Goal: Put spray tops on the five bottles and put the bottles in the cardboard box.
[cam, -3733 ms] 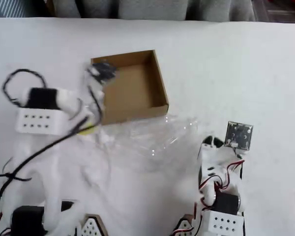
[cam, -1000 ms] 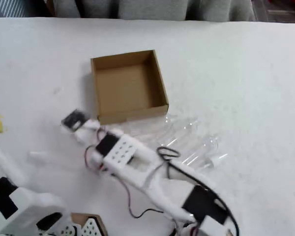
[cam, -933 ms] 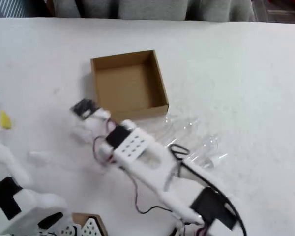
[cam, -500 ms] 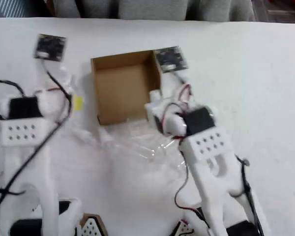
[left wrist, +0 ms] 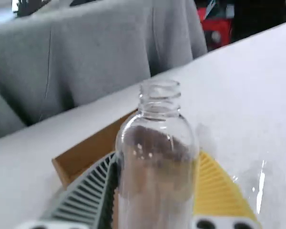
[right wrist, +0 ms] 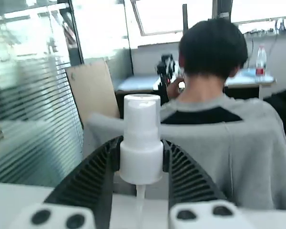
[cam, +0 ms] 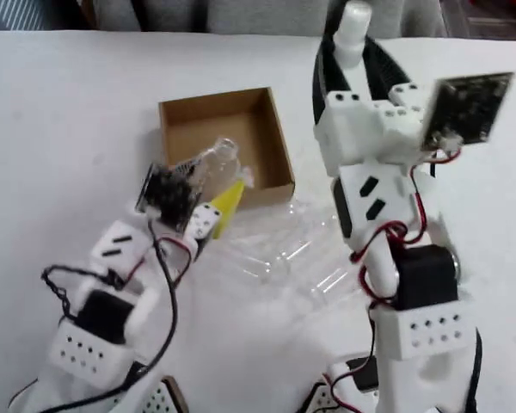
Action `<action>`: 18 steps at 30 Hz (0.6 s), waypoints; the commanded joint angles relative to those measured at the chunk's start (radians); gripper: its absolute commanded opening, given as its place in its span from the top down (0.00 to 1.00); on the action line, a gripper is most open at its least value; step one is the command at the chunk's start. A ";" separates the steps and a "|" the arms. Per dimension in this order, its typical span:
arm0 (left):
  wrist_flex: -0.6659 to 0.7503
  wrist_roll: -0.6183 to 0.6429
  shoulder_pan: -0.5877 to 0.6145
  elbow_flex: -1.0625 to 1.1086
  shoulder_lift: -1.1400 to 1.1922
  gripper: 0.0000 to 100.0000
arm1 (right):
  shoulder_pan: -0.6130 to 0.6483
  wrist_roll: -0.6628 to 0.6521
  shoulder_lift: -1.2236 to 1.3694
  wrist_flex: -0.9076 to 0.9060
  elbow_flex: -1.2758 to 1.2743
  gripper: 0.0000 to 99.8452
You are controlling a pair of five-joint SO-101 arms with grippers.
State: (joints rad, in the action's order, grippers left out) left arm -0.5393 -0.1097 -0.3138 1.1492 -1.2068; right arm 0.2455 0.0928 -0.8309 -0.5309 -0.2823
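My left gripper (cam: 217, 182) is shut on a clear bottle (cam: 211, 163) with no top, held over the near edge of the cardboard box (cam: 226, 148). In the left wrist view the bottle (left wrist: 155, 162) stands upright between a grey and a yellow finger (left wrist: 214, 188), its open threaded neck up. My right gripper (cam: 354, 34) is raised high at the table's far side, shut on a white spray top (cam: 354, 23). The right wrist view has the spray top (right wrist: 141, 143) clamped between black fingers (right wrist: 90, 183), its thin tube hanging down. Several clear bottles (cam: 279, 249) lie on the table near the box.
The white table (cam: 86, 95) stretches left of and beyond the box. The right arm's body (cam: 404, 292) stands tall at the near right, beside the loose bottles. A grey padded surface lies past the table's far edge.
The left gripper now holds a bottle at the box's near edge. The right arm has swung up and back and now holds a spray top high.
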 commanded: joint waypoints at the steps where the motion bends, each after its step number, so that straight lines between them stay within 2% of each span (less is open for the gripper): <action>1: 0.203 0.063 -0.077 0.100 -0.185 0.95 | 0.071 0.011 0.004 0.045 0.143 0.98; 4: 0.305 0.189 -0.099 0.158 -0.229 0.95 | 0.157 0.043 0.039 0.147 0.229 0.98; 7: 0.347 0.275 -0.111 0.218 -0.252 0.95 | 0.217 0.055 0.062 0.191 0.292 0.98; 12: 0.396 0.253 -0.104 0.299 -0.317 0.95 | 0.283 0.057 0.041 0.197 0.281 0.98; 16: 0.402 0.250 -0.105 0.381 -0.421 0.95 | 0.338 0.057 -0.013 0.208 0.178 0.98; 18: 0.402 0.250 -0.104 0.423 -0.483 0.95 | 0.346 0.052 -0.036 0.272 0.098 0.98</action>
State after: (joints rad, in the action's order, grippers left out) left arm -0.1680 0.1419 -0.4074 1.5313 -1.5750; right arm 0.5677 0.1389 -0.8309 -0.3314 -0.1197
